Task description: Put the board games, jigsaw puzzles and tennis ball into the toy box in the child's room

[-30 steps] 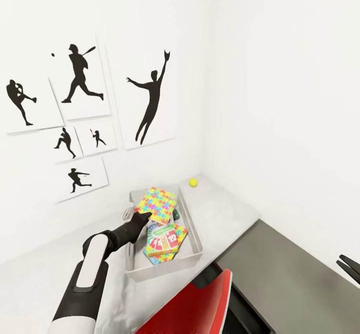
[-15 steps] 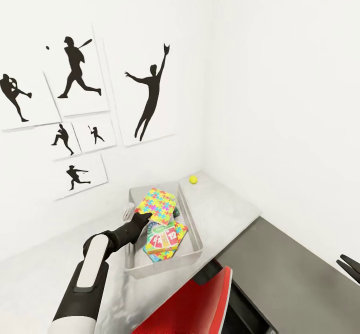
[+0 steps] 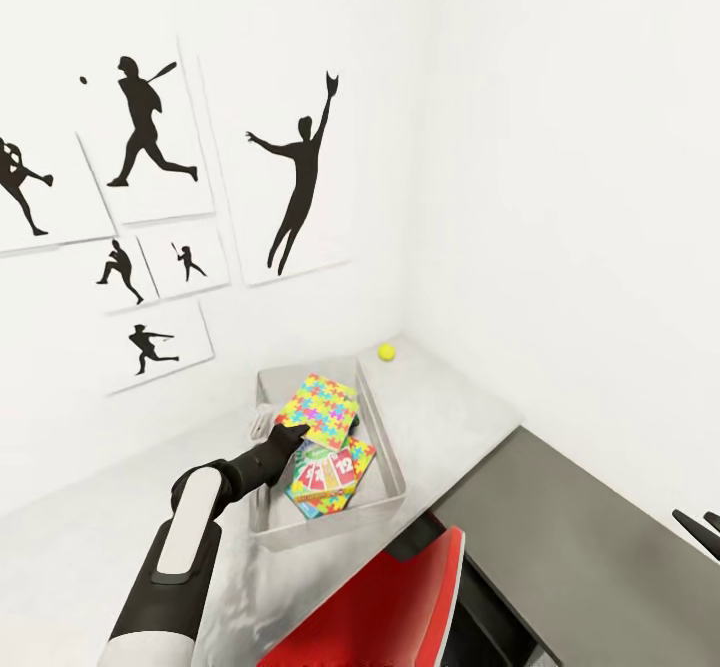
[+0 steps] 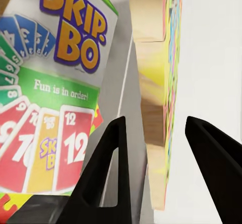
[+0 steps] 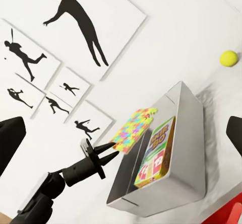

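The grey toy box (image 3: 383, 437) stands on the table (image 3: 455, 417) near the room's corner. Inside it lies a board game box marked Skip-Bo (image 3: 332, 467) on top of a jigsaw puzzle (image 3: 312, 509). A second jigsaw puzzle (image 3: 318, 409) stands tilted over the box's left wall. My left gripper (image 3: 293, 434) is at its lower edge. In the left wrist view the fingers (image 4: 108, 168) are spread on either side of this puzzle's edge (image 4: 156, 108), with a gap on both sides. The yellow tennis ball (image 3: 386, 351) rests on the table behind the box. My right gripper (image 3: 697, 522) is open, far right.
A red chair back (image 3: 385, 602) rises just in front of the table edge. A dark grey surface (image 3: 575, 532) runs along the right wall. Black silhouette posters (image 3: 290, 177) hang on the white wall behind the table.
The head camera has shifted a little, so the posters sit higher and further left. My left gripper and the tilted puzzle stay in about the same place over the box.
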{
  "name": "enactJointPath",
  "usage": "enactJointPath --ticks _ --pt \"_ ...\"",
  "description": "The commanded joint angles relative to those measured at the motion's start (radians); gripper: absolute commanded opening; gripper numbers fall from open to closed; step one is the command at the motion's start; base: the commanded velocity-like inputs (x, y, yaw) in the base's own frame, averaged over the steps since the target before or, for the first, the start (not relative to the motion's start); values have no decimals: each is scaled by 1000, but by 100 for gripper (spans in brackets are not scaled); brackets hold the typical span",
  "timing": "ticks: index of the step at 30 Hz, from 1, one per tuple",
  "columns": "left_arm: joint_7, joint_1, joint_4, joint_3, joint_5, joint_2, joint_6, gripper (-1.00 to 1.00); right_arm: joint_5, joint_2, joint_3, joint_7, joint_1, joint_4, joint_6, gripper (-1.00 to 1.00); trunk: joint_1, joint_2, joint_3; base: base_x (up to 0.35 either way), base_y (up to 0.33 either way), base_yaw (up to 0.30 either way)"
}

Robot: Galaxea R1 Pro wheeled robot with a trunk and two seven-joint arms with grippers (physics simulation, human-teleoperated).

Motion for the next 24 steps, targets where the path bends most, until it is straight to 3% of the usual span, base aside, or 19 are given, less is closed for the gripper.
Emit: enactJointPath --ticks 1,21,22,24 --pt "9 -1 -1 2 17 -1 4 -100 -4 0 0 0 0 0 8 100 1 -2 -4 0 0 0" --pt "10 -1 -1 0 29 -1 4 -100 -3 2 0 3 0 1 7 100 1 -2 -32 0 0 0" --pt "9 -1 -1 0 29 -1 4 100 -3 2 0 3 0 1 7 100 1 -2 -33 0 0 0" --pt "10 -1 -1 0 29 -1 4 100 -3 2 -1 3 0 1 6 100 1 -2 -33 0 0 0"
